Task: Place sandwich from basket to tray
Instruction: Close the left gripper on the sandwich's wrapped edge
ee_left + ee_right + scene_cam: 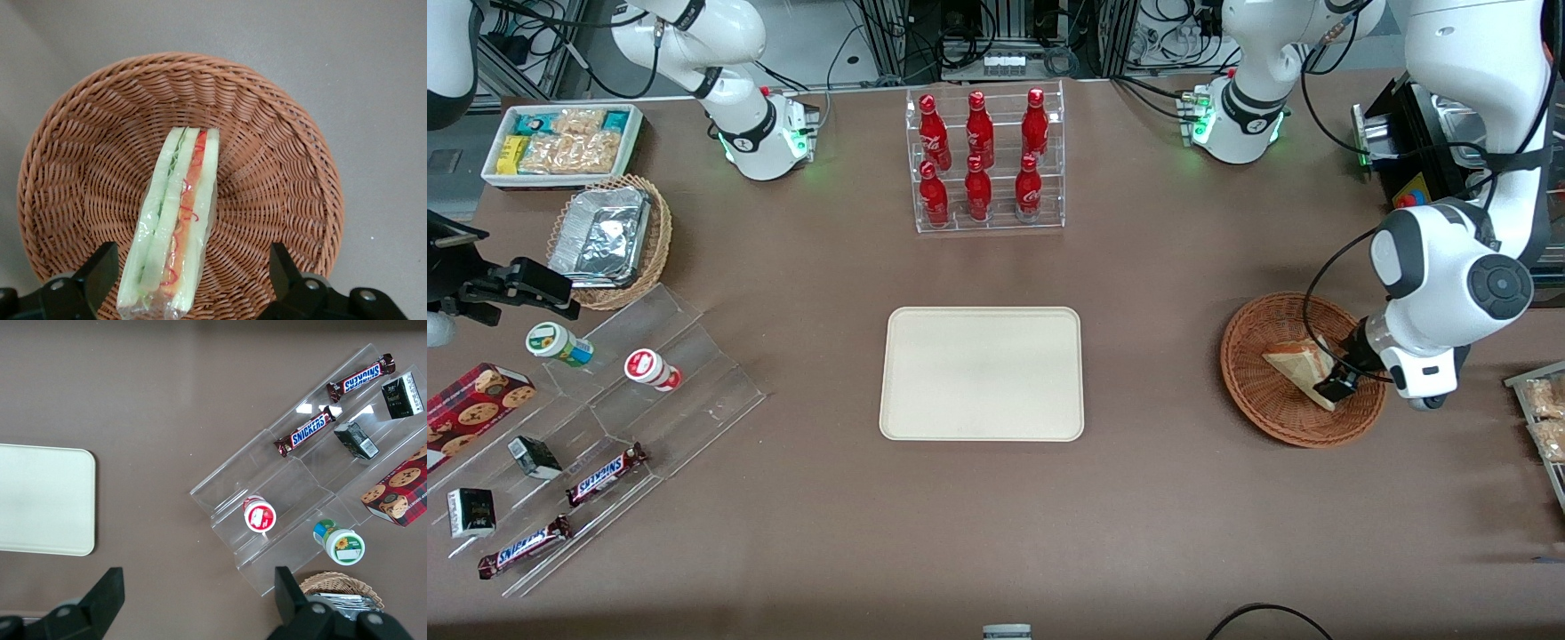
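The sandwich (1300,363) is a plastic-wrapped wedge lying in the reddish-brown wicker basket (1249,404) at the working arm's end of the table. In the left wrist view the sandwich (177,220) shows its cut edge with green, orange and red layers, on the basket's (280,167) woven floor. My left gripper (1338,384) is above the basket and open. Its fingers (100,272) are still above the sandwich, and the gripper (192,277) holds nothing. The cream tray (983,373) lies empty at the table's middle and also shows in the right wrist view (40,500).
A clear rack of red bottles (983,160) stands farther from the front camera than the tray. Toward the parked arm's end are a clear stepped shelf (605,418) with snacks, a tan basket with a foil container (609,236) and a white bin (560,142). Snack packets (1543,418) lie beside the basket.
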Controlling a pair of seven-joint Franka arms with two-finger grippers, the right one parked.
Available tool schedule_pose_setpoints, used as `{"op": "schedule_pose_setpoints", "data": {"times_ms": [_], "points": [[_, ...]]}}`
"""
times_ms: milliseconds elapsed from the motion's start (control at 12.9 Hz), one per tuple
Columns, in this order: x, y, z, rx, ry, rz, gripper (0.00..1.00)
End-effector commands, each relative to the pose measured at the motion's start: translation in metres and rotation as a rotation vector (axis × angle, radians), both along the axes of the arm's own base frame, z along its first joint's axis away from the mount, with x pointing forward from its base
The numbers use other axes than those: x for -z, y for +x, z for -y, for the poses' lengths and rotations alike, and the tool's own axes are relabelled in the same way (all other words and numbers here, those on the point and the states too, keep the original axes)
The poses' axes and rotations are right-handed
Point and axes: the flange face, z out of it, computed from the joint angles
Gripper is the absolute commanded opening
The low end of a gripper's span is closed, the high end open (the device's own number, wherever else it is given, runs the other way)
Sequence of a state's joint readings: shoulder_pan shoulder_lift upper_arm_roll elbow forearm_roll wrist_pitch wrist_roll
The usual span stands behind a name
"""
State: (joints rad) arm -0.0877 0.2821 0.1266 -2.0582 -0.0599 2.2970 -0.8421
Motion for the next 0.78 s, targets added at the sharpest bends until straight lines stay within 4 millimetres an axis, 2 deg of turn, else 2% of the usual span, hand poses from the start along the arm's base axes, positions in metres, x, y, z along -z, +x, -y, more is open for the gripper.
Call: {"op": "schedule_pose_setpoints", "data": {"times_ms": [0,388,543,621,698], "points": [[0.009,-0.010,0.003,0.016,-0.003,-0.011,1.00],[0.030,-0.030,0.001,0.033,-0.004,-0.030,1.00],[0.032,-0.031,0.002,0.033,-0.004,-0.034,1.00],[0.033,-0.032,0.002,0.033,-0.005,-0.039,0.89],[0.033,-0.033,0.002,0.033,-0.005,-0.046,0.65]]}}
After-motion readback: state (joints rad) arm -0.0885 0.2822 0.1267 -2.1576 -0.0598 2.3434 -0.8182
